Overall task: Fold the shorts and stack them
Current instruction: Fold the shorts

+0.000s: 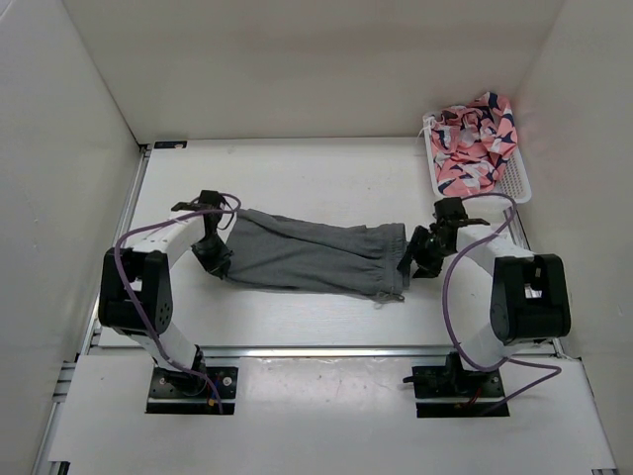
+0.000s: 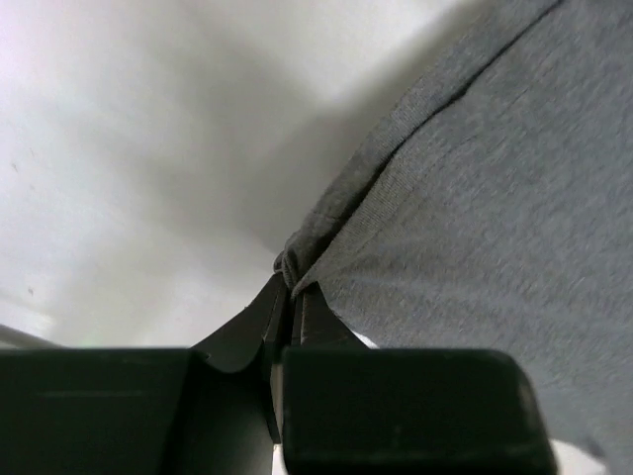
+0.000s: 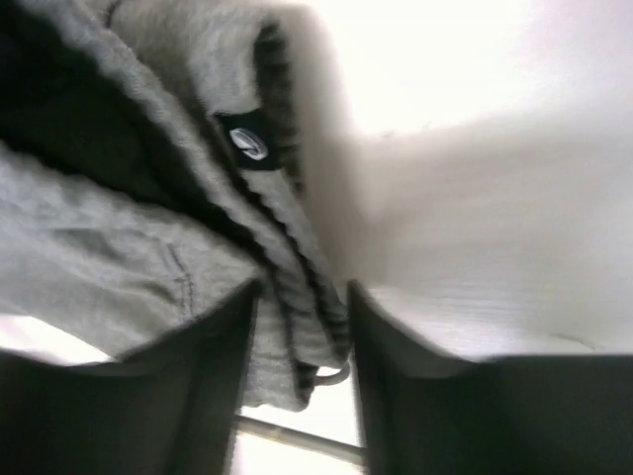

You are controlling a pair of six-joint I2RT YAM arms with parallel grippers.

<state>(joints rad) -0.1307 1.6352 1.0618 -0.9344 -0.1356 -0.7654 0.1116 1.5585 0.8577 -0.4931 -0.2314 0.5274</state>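
The grey shorts point(image 1: 316, 259) lie stretched out left to right across the middle of the table, leg hems at the left and waistband at the right. My left gripper point(image 1: 214, 255) is at the leg end. In the left wrist view it point(image 2: 290, 287) is shut on a pinched bit of the shorts' point(image 2: 475, 198) hem. My right gripper point(image 1: 415, 259) is at the waistband end. In the right wrist view the gathered waistband point(image 3: 297, 297) fills the gap between its fingers point(image 3: 223, 336), but my right gripper point(image 3: 302, 297) is open around it. A drawstring loop point(image 3: 336, 374) hangs below.
A white basket point(image 1: 516, 186) stands at the back right and holds a crumpled pink patterned cloth point(image 1: 475, 139). White walls close in the table on the left, back and right. A black label point(image 3: 247, 143) shows inside the waistband.
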